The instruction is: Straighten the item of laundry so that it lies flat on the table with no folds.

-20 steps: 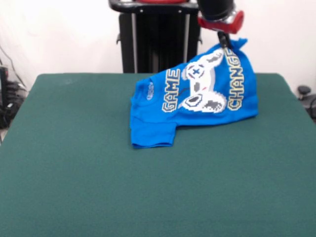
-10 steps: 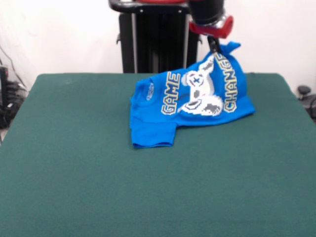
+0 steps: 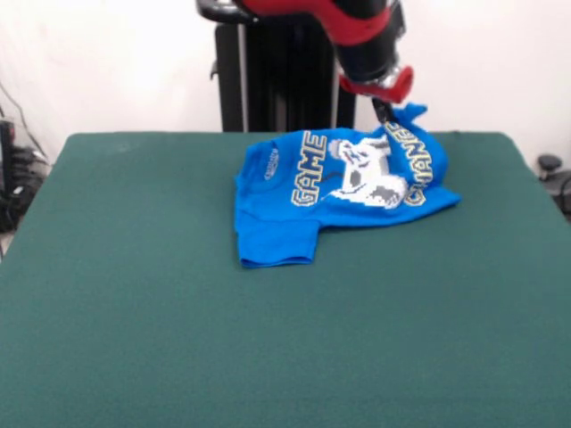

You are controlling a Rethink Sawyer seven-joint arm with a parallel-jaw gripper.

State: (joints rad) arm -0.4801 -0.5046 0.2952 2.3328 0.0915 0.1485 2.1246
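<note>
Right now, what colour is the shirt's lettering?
Yellow-white on the bright blue shirt; front view shows it best.

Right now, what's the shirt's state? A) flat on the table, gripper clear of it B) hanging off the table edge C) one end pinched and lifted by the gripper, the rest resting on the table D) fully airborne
C: the gripper pinches a bunched tip of the blue T-shirt and holds it raised, while the sleeve and collar end lie on the green table.
</note>
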